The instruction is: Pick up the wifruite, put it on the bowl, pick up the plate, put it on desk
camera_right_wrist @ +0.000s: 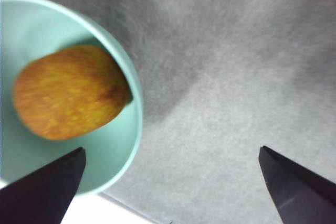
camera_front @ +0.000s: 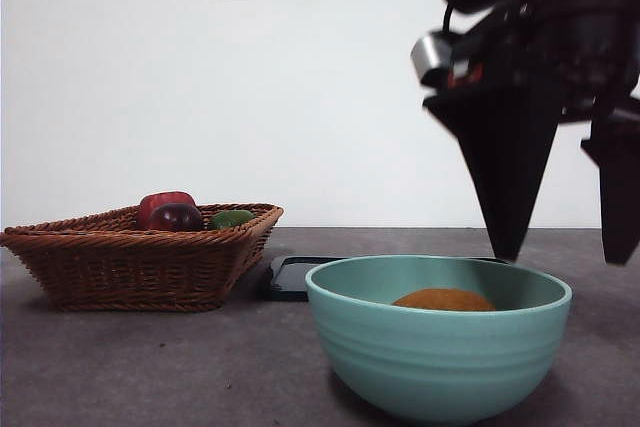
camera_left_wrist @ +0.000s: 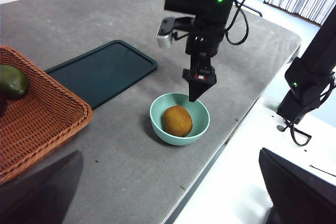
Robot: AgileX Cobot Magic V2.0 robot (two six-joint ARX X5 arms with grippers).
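The orange-brown wifruite (camera_left_wrist: 177,120) lies inside the teal bowl (camera_left_wrist: 157,127) on the grey desk (camera_left_wrist: 79,19); only its top (camera_front: 443,299) shows over the bowl's rim (camera_front: 440,352) in the front view. My right gripper (camera_front: 565,255) hangs open just above the bowl's far-right side, holding nothing; its wrist view shows the wifruite (camera_right_wrist: 71,93) in the bowl (camera_right_wrist: 113,150) beside one jaw. The dark flat plate (camera_left_wrist: 102,72) lies on the desk between bowl and basket. My left gripper (camera_left_wrist: 170,153) waits high up, open and empty.
A wicker basket (camera_front: 140,262) at the left holds a dark red-purple fruit (camera_front: 175,217), a red one and a green fruit (camera_left_wrist: 11,81). The desk's edge (camera_left_wrist: 210,166) runs close to the bowl.
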